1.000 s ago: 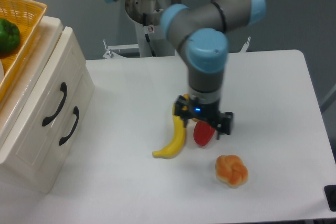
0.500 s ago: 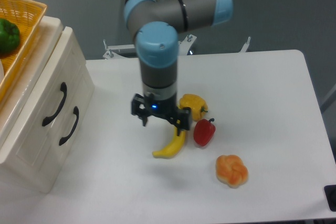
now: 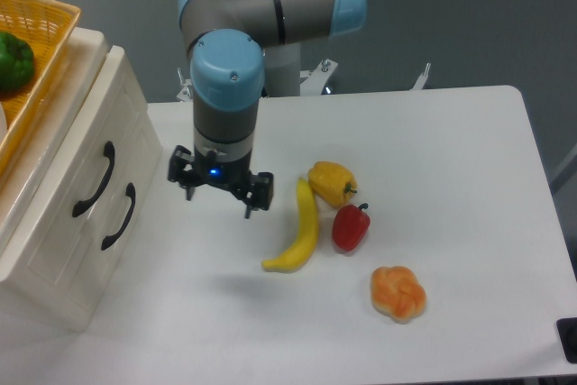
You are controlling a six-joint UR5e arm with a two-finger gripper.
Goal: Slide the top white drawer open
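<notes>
At far left the top drawer (image 3: 86,155) sits shut in its cabinet, its handle just above the lower drawer's (image 3: 119,215), so the empty gripper (image 3: 220,192), jaws spread and hovering nearby over the bench, could hook the wrong one.

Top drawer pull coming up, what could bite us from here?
1. The two black handles sit close together; the claw might hook the lower handle rather than the top white drawer's handle.
2. The yellow wicker basket with a green pepper rests on the cabinet top; a hard tug could jostle it.
3. The banana lies just right of the claw, so a wide swing might knock it.
</notes>
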